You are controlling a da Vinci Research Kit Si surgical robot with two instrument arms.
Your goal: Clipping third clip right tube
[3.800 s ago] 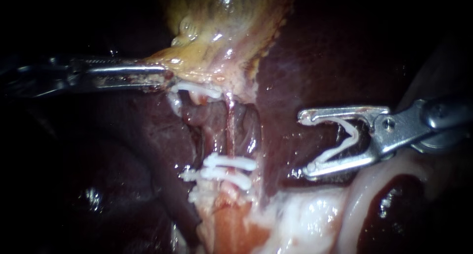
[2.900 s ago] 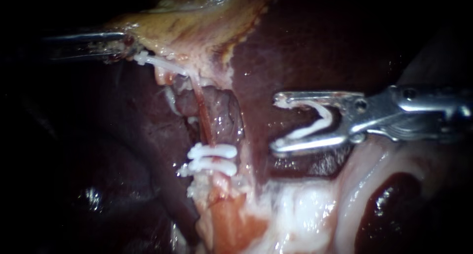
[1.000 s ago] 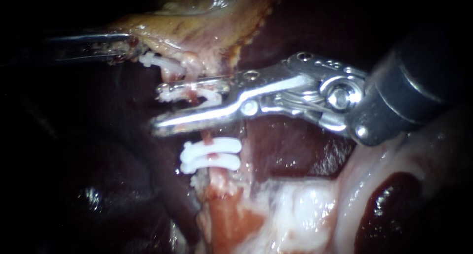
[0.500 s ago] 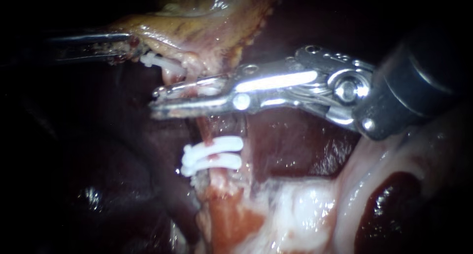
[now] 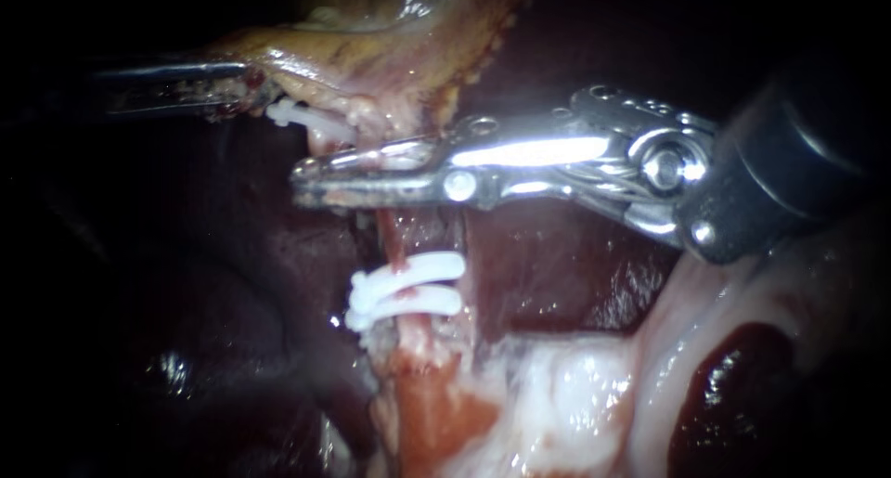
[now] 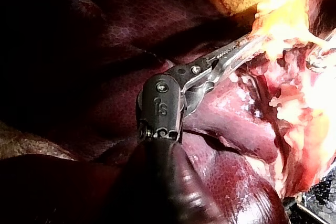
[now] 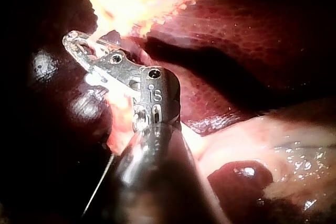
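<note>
A thin reddish tube [image 5: 393,241] runs down from the yellowish gallbladder [image 5: 371,60] to two white clips [image 5: 408,288] lying side by side across it. My right instrument [image 5: 311,176] reaches across the tube above those clips. Its jaws are pressed almost together, shut on a white clip around the tube. From its own wrist view, my right instrument [image 7: 73,43] ends under the bright tissue. My left instrument [image 5: 237,79] is shut on the gallbladder's edge and holds it taut; the same grip [image 6: 247,45] shows in the left wrist view. Another white clip [image 5: 302,116] sits just below that grip.
Dark liver [image 5: 557,264] surrounds the tube on both sides. Pale whitish tissue [image 5: 575,394] lies below and to the right, with orange-red tissue [image 5: 427,413] under the two clips. My right instrument's tip [image 6: 320,56] shows beside the bright tissue in the left wrist view.
My right instrument came in from the right with an open clip, straddled the tube above the two clips, and its jaws have closed down. My left instrument keeps its hold.
</note>
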